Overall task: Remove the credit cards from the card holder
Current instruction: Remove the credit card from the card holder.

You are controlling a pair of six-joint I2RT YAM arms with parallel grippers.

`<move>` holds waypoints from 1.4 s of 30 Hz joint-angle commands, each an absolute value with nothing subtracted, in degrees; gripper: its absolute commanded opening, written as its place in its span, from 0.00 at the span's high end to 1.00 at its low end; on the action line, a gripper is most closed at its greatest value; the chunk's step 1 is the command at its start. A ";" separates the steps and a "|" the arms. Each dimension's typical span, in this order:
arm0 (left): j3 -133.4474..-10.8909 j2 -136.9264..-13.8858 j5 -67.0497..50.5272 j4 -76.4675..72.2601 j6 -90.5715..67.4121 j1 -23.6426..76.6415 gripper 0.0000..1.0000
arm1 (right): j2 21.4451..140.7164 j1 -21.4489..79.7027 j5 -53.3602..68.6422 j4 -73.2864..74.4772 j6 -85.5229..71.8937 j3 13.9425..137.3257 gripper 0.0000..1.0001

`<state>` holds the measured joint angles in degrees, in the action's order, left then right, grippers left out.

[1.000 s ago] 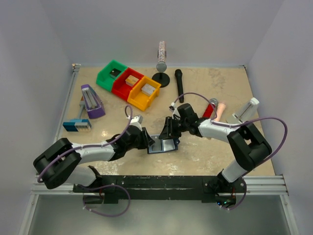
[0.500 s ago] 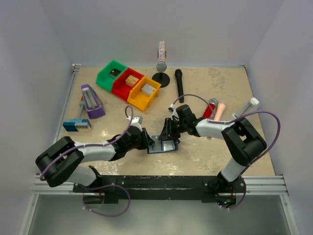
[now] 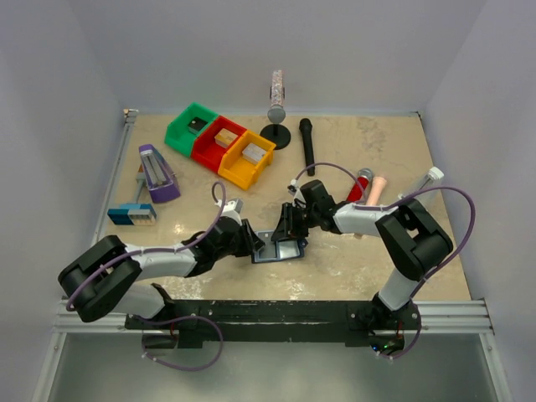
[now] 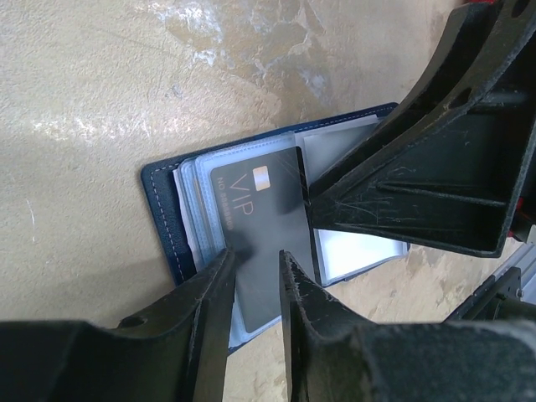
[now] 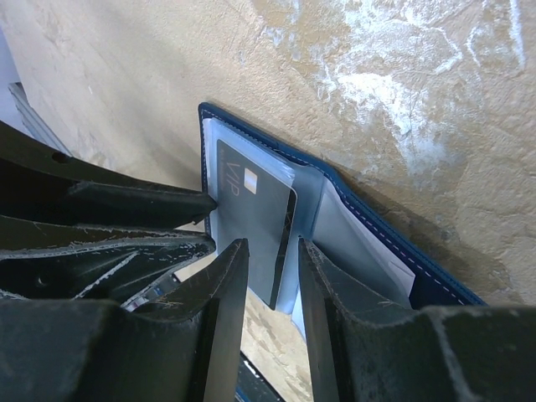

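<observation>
The black card (image 4: 260,243), marked VIP, is seen lying flat on the opened card holder (image 4: 159,197), seemingly standing partly out of a clear sleeve (image 4: 191,188) on one inner face. The holder itself is spread face up on the desk (image 4: 92,84), midway between the two arms. In the left wrist view the card's long axis is judged to run almost in line with the reach of the left end effector (image 4: 256,258). Its near short end is thus framed between the left fingers (image 4: 213,293), which are held a little apart and are clenched on nothing. The right end effector (image 5: 270,247) is set across that axis from the far right side, likewise parted and empty, with one fingertip at, and apparently touching, the card's long edge near the fold. Neither arm is markedly nearer, and a slide along the axis toward the left arm is what the pose seems to favour. A white card can be made out on the other inner face
</observation>
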<state>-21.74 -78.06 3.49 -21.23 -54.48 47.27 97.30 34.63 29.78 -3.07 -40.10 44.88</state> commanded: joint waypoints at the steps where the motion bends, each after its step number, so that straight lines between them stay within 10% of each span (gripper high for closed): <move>1: -20.83 -76.64 5.10 -20.39 -54.49 47.02 0.67 | 97.12 34.89 30.94 -5.01 -39.64 44.91 0.65; 14: -20.92 -73.21 5.10 -18.37 -54.23 47.11 0.59 | 96.68 34.98 31.11 -5.10 -39.64 44.82 0.64; 42: -19.95 -78.84 5.45 -19.51 -54.93 47.11 0.78 | 96.86 34.89 32.61 -7.21 -39.90 42.63 0.63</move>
